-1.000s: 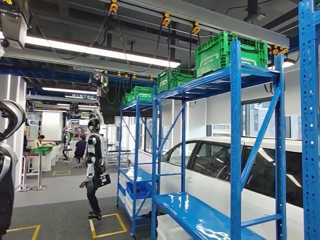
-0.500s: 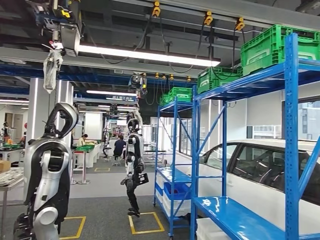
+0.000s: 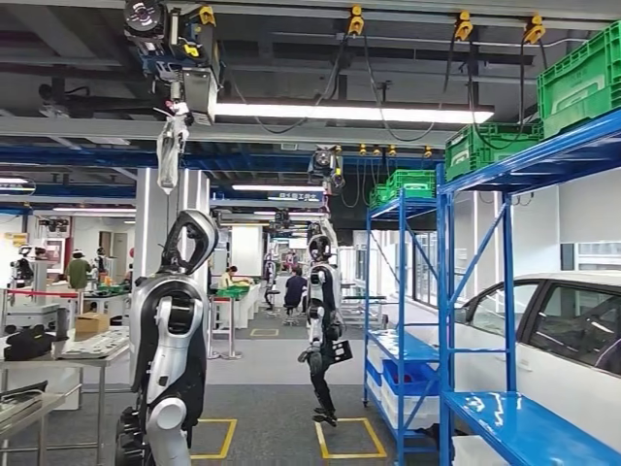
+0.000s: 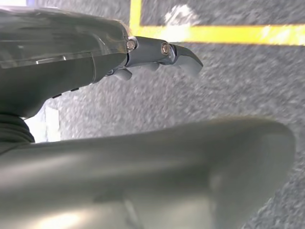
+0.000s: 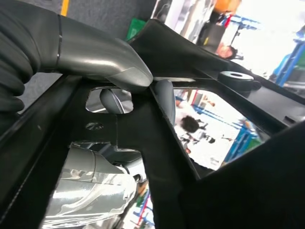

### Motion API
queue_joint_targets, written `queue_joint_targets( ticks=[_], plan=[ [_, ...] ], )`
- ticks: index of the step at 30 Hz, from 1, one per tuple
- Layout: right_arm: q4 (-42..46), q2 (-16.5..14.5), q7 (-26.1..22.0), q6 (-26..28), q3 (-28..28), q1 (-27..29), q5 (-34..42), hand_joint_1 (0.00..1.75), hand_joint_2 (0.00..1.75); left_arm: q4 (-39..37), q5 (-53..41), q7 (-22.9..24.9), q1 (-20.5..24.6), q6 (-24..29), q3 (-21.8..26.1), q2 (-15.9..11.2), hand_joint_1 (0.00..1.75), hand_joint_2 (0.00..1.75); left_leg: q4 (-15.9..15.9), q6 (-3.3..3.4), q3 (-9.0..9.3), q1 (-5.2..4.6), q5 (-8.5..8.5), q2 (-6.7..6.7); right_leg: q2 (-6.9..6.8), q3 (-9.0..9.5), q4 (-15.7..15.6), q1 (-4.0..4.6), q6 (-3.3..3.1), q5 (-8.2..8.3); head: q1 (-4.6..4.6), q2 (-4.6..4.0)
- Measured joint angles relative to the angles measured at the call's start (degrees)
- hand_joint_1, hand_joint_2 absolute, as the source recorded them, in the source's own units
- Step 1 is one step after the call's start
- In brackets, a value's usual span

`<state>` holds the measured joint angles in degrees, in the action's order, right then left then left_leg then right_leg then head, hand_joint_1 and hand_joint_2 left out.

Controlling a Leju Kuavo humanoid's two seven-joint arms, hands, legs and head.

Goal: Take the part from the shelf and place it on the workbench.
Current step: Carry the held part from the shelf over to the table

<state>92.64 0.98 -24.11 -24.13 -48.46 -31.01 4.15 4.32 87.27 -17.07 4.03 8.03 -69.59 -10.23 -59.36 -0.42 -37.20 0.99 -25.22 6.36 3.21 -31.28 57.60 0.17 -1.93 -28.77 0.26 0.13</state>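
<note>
1. Right hand (image 5: 107,71): thumb lies across the upper face of the black part (image 5: 151,143), darker fingers curl under through its cut-out; the hand clamps the part.
2. Part: flat black frame with openings and a round boss, reaching out past the fingertips; no readable label on it.
3. Left hand (image 4: 158,52): fingers stretched out together over grey floor (image 4: 233,81), nothing between them; a yellow floor line (image 4: 223,33) lies just beyond the fingertips.
4. Head view: blue shelf (image 3: 506,291) to the right with green crates (image 3: 578,78) on top, white car (image 3: 556,349) behind it.
5. Silver robot (image 3: 172,340) stands near left; another (image 3: 322,320) by the far shelves.
6. Signs too blurred to read.
</note>
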Motion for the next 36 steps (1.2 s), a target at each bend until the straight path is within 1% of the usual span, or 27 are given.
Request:
queue_joint_targets(
  ticks=[1,3,4,5,6,7,8,9,11,12,14,16,18,19,20,21,22,23,25,26,27,29,30,32,34,35,36],
  plan=[
    [0.0,-0.1,0.0,0.0,0.0,0.0,0.0,1.75,1.75,0.0,0.0,0.1,-0.1,0.0,0.0,0.0,0.00,1.75,-1.1,-0.24,-0.58,-0.12,-0.92,-1.47,-0.83,0.20,-0.5,-0.18,0.03,0.24,0.03,0.00],
    [-0.1,-0.2,-0.1,0.0,0.1,0.1,0.0,1.75,1.75,0.0,0.0,0.1,0.1,0.0,0.0,0.1,0.00,1.75,-6.8,-0.75,-3.12,-0.10,-4.30,-4.62,-2.56,0.34,-1.0,-0.29,0.00,0.47,0.07,0.00],
    [-0.3,-0.1,-0.1,0.0,0.1,0.3,0.0,1.75,1.75,0.0,0.0,0.0,0.3,0.0,0.0,0.1,0.00,1.75,-10.4,-1.06,-4.72,0.09,-5.91,-5.19,-3.48,0.31,-0.9,-0.28,0.01,0.46,0.07,0.00],
    [-0.4,-0.1,-0.1,0.0,0.1,0.4,0.0,1.75,1.75,0.0,0.0,0.0,0.3,0.0,0.0,0.1,0.00,1.75,-13.1,-1.36,-5.84,0.31,-6.78,-5.49,-4.38,0.29,-0.9,-0.29,0.05,0.42,0.07,0.00],
    [-0.6,-0.1,-0.1,0.0,0.1,0.4,0.0,1.75,1.75,0.0,0.0,-0.1,0.3,0.0,0.0,0.1,0.00,1.75,-14.0,-1.65,-6.06,0.53,-6.67,-5.71,-5.20,0.27,-0.9,-0.31,0.14,0.37,0.07,0.00],
    [-0.7,-0.1,-0.1,-0.1,0.1,0.5,0.0,1.75,1.75,0.0,0.0,-0.1,0.2,0.0,0.0,0.1,0.00,1.75,-12.7,-1.90,-5.17,0.75,-5.58,-6.03,-5.96,0.30,-0.8,-0.36,0.29,0.26,0.07,0.00],
    [-0.8,-0.1,-0.1,-0.1,0.1,0.5,0.0,1.75,1.75,0.0,0.0,-0.2,0.1,0.0,0.0,0.1,0.00,1.75,-9.5,-2.12,-3.29,0.93,-3.83,-6.63,-6.66,0.36,-0.7,-0.43,0.56,0.09,0.07,0.00],
    [-0.9,-0.1,-0.2,-0.1,0.1,0.4,0.0,1.75,1.75,0.0,0.0,-0.2,0.2,0.0,0.0,0.1,0.00,1.75,-5.7,-2.30,-1.20,0.90,-2.46,-7.80,-7.30,0.39,-0.5,-0.44,0.94,-0.15,0.07,0.00],
    [-0.8,-0.1,-0.3,-0.3,0.1,0.3,0.0,1.75,1.75,0.0,0.0,-0.3,0.3,0.0,0.0,0.2,0.00,1.75,-0.7,-1.71,1.34,0.60,-1.06,-9.52,-8.39,0.37,0.1,-0.21,1.77,-0.68,0.04,0.00],
    [-0.8,-0.1,-0.4,-0.4,0.2,0.2,0.0,1.75,1.75,0.0,0.0,-0.3,0.4,0.0,0.0,0.2,0.00,1.75,-0.1,-1.20,1.50,0.35,-1.23,-9.76,-8.89,0.39,0.2,-0.05,2.09,-0.84,0.02,0.00],
    [-0.7,-0.1,-0.5,-0.5,0.3,0.2,0.1,1.75,1.75,0.0,0.0,-0.4,0.2,0.0,0.0,0.2,0.00,1.75,-0.1,-0.16,1.28,0.16,-1.16,-8.65,-9.70,0.61,0.2,-0.08,2.51,-1.09,-0.01,0.00],
    [-0.5,-0.2,-0.5,-0.6,0.4,0.2,0.1,1.75,1.75,0.0,0.0,-0.4,0.1,0.0,0.0,0.2,0.00,1.75,0.0,0.55,1.24,0.17,-1.01,-7.61,-7.97,0.22,1.7,-0.45,2.87,-2.60,-0.01,0.00],
    [-0.3,-0.2,-0.6,-0.6,0.5,0.3,0.1,1.75,1.75,0.0,0.0,-0.5,0.2,0.0,0.0,0.2,0.00,1.75,0.0,1.07,1.20,0.15,-0.86,-6.56,-4.95,-2.12,7.3,-0.65,2.97,-6.00,0.00,0.00],
    [-0.2,-0.2,-0.6,-0.6,0.5,0.3,0.1,1.75,1.75,0.0,0.0,-0.5,0.3,0.0,0.0,0.2,0.00,1.75,0.0,1.27,1.16,0.03,-0.81,-5.92,-4.17,-3.95,11.2,-0.65,2.90,-7.75,0.00,0.00],
    [-0.2,-0.1,-0.6,-0.6,0.5,0.5,0.1,1.75,1.75,0.0,0.0,-0.5,0.4,0.0,0.0,0.2,0.00,1.75,0.0,1.41,1.15,-0.14,-0.77,-5.21,-3.78,-5.57,14.6,-0.62,2.79,-8.81,0.00,0.00],
    [-0.2,-0.1,-0.6,-0.6,0.5,0.6,0.1,1.75,1.75,0.0,0.0,-0.5,0.4,-0.1,0.0,0.2,0.00,1.75,0.0,1.52,1.15,-0.34,-0.74,-4.46,-3.59,-6.55,16.4,-0.55,2.60,-8.88,-0.01,0.00],
    [-0.2,-0.1,-0.6,-0.7,0.5,0.6,0.1,1.75,1.75,0.0,0.0,-0.6,0.4,-0.1,0.0,0.2,0.00,1.75,0.0,1.60,1.18,-0.54,-0.70,-3.69,-3.38,-6.59,16.1,-0.44,2.28,-7.86,0.00,0.00],
    [-0.2,-0.1,-0.6,-0.7,0.6,0.6,0.1,1.75,1.75,0.0,0.0,-0.6,0.4,-0.1,0.0,0.2,0.00,1.75,0.0,1.65,1.25,-0.73,-0.66,-2.92,-2.98,-5.54,13.5,-0.27,1.80,-5.85,-0.01,0.00],
    [-0.1,-0.1,-0.6,-0.9,0.6,0.6,0.1,1.75,1.75,0.0,0.0,-0.8,0.5,-0.2,0.0,0.2,0.00,1.75,0.0,1.70,1.29,-0.89,-0.54,-1.46,-0.61,-2.40,6.0,0.08,0.51,-1.79,0.01,0.00],
    [0.0,-0.1,-0.7,-0.9,0.7,0.6,0.2,1.75,1.75,0.0,0.0,-0.9,0.5,-0.2,0.0,0.2,0.00,1.75,0.0,1.62,1.18,-0.82,-0.43,-0.80,0.44,-1.25,3.3,0.23,0.10,-0.62,0.01,0.01],
    [0.1,-0.1,-0.7,-0.9,0.8,0.6,0.2,1.75,1.75,0.0,0.0,-0.9,0.6,-0.2,0.0,0.2,0.00,1.75,0.0,1.45,1.00,-0.66,-0.28,-0.20,1.14,-0.68,1.9,0.34,-0.15,-0.21,0.02,0.01],
    [0.3,-0.1,-0.7,-0.9,0.9,0.6,0.2,1.75,1.75,0.0,0.0,-0.9,0.4,-0.2,0.0,0.1,0.00,1.75,0.2,0.80,0.66,-0.44,0.15,1.02,0.36,-0.32,0.9,0.43,-0.09,-0.16,0.02,0.01],
    [0.5,-0.2,-0.7,-0.9,1.0,0.6,0.2,1.75,1.75,0.0,0.0,-0.9,0.3,-0.3,0.0,0.1,0.00,1.75,0.2,0.51,0.47,-0.51,0.08,0.86,-0.34,-0.08,0.3,0.30,-0.03,0.03,0.02,0.00],
    [0.7,-0.4,-0.8,-0.9,1.3,0.6,0.3,1.75,1.75,0.0,0.0,-0.8,0.1,-0.3,0.0,0.0,0.00,1.75,-2.1,-0.01,-0.76,-0.71,-1.68,-1.42,-1.83,0.36,-0.9,-0.04,0.05,0.51,0.02,0.00],
    [0.8,-0.3,-0.9,-0.8,1.5,0.8,0.3,1.75,1.75,0.0,0.0,-0.8,0.3,-0.3,0.0,-0.1,0.00,1.75,-8.3,-0.56,-3.62,-0.45,-5.11,-4.37,-3.40,0.46,-1.2,-0.07,0.02,0.68,0.03,0.00],
    [0.8,-0.3,-0.9,-0.8,1.5,1.0,0.3,1.75,1.75,0.0,0.0,-0.8,0.4,-0.3,0.0,-0.1,0.00,1.75,-11.5,-0.90,-5.03,-0.18,-6.33,-5.03,-4.24,0.43,-1.2,-0.08,0.07,0.64,0.03,0.00],
    [0.8,-0.2,-0.9,-0.8,1.6,1.2,0.3,1.75,1.75,0.0,0.0,-0.8,0.5,-0.4,0.0,-0.2,0.00,1.75,-13.3,-1.25,-5.77,0.15,-6.67,-5.42,-5.07,0.43,-1.2,-0.12,0.16,0.58,0.03,0.00]
  ],
)
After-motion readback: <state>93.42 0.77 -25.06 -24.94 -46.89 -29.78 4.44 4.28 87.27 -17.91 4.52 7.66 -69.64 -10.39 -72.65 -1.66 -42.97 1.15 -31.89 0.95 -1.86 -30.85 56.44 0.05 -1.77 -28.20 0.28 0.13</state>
